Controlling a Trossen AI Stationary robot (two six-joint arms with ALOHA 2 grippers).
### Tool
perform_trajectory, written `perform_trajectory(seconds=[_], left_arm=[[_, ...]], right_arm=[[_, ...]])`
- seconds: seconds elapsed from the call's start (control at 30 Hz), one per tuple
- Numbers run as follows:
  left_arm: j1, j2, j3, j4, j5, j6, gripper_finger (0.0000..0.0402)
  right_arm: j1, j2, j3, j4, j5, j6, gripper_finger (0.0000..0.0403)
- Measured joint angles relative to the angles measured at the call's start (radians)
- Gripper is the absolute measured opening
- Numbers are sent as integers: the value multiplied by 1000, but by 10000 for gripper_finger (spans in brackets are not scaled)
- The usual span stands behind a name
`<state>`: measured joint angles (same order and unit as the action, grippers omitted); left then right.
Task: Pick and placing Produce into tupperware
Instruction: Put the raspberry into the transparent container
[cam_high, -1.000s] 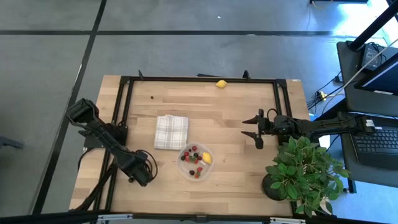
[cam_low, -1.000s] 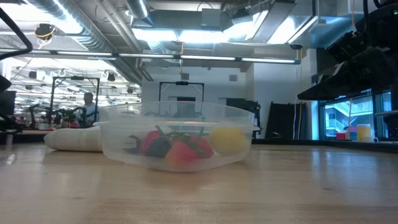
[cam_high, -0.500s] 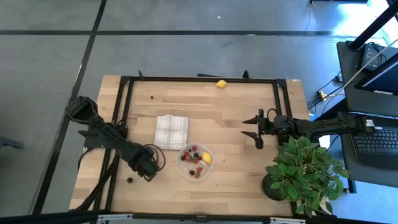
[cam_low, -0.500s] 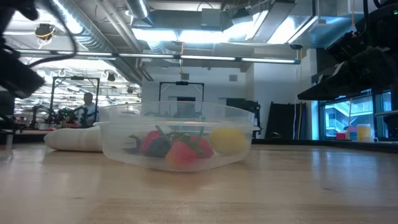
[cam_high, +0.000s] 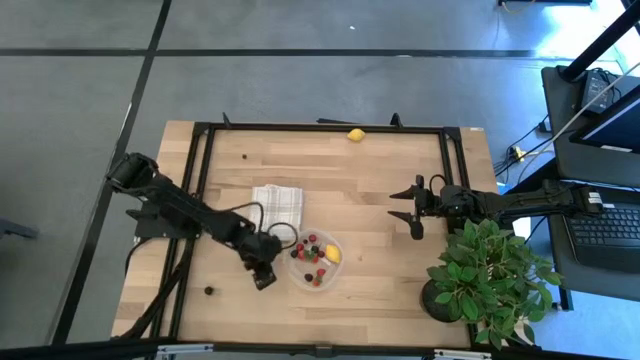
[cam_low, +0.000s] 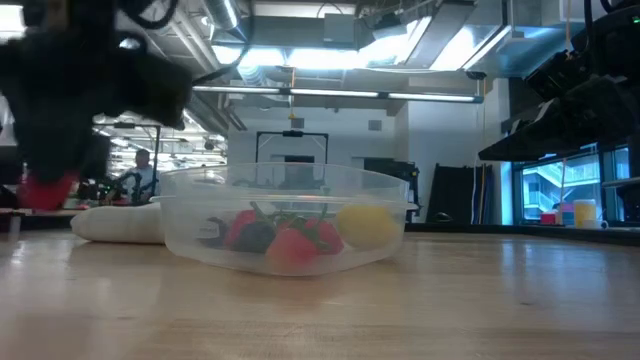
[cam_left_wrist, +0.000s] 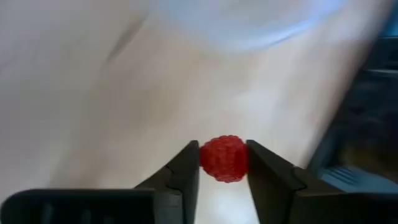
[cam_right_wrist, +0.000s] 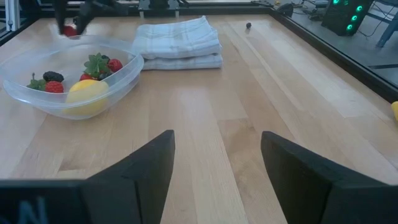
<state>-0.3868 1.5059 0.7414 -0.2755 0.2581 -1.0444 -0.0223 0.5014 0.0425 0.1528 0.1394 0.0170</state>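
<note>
The clear tupperware (cam_high: 314, 259) stands near the table's front middle. It holds red and dark berries and a yellow lemon (cam_high: 332, 254). My left gripper (cam_high: 262, 275) hangs just left of the tupperware, shut on a red raspberry (cam_left_wrist: 224, 158), which also shows in the low view (cam_low: 45, 190). A second lemon (cam_high: 355, 134) lies at the far edge. Loose dark berries lie on the wood at the front left (cam_high: 209, 290) and the far left (cam_high: 245, 155). My right gripper (cam_high: 408, 205) waits open at the right, above the table. My left gripper pinches the raspberry by its two opposite sides (cam_left_wrist: 205, 158) between its two fingertips (cam_left_wrist: 186, 165). The fingers slant down from the table's left side. The berry is lifted clear of the table, about level with the tupperware's rim.
A folded checked cloth (cam_high: 275, 211) lies just behind and left of the tupperware. A leafy potted plant (cam_high: 485, 270) stands at the front right corner. A black metal frame (cam_high: 320, 127) runs along the table's far and side edges.
My left gripper has swung from the front left toward the table's right, up to the tupperware's left side. It has rolled its wrist on the way and risen a little. In the low view the raspberry now shows in its fingers.
</note>
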Motion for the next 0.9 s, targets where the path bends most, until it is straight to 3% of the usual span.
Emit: perform_trajectory(seconds=[0.23,0.47,0.67,0.9], left_arm=[[71,0,47,160,47,225,111],[114,-1,143,160,-142,437,108],[88,16,170,152,-256,611,107],[70,132,223,131,-282,631,107]], right_arm=[[0,0,0,0,0,-3,241],[0,0,0,0,0,-4,241],[0,0,0,0,0,-4,241],[0,0,0,2,0,-29,241]])
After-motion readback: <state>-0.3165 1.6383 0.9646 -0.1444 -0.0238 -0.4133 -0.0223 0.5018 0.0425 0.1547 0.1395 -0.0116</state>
